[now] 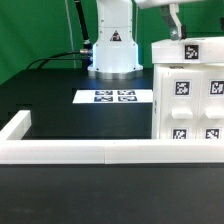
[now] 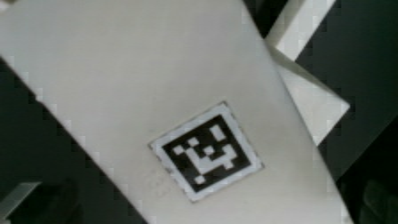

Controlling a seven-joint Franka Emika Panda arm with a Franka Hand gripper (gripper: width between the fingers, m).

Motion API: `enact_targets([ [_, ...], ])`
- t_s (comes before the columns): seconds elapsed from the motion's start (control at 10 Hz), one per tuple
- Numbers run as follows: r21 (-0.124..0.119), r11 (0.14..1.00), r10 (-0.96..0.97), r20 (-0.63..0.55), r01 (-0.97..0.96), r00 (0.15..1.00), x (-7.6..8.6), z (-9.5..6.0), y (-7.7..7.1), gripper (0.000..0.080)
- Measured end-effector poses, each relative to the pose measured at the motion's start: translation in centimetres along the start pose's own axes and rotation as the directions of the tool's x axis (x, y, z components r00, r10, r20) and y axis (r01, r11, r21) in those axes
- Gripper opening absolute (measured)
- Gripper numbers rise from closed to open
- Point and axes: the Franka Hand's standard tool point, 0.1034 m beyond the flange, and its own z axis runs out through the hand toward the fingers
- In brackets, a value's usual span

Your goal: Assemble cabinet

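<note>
The white cabinet [image 1: 195, 100] stands on the black table at the exterior view's right, its front showing several black-and-white tags. A white tagged part [image 1: 190, 50] sits on top of it. My gripper [image 1: 176, 30] comes down from above to the left end of that top part; its fingers look to be at the part, but their grip is too small to read. The wrist view is filled by a white panel [image 2: 143, 90] with one tag [image 2: 214, 148], seen very close and tilted. The fingertips show there at the bottom corners.
The marker board [image 1: 112, 97] lies flat mid-table in front of the robot base [image 1: 112, 50]. A long low white border rail [image 1: 70, 152] runs along the front, with a short leg [image 1: 18, 125] at the exterior view's left. Green curtain behind.
</note>
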Motion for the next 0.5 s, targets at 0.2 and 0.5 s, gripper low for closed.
enact_targets([
  [0.2,0.002,0.995,-0.102,0.008,0.102,0.995,-0.4,0.3,0.0,0.0797],
  [0.5,0.001,0.982,-0.187,0.013,0.187,0.982,-0.7,1.2,-0.1,0.0797],
])
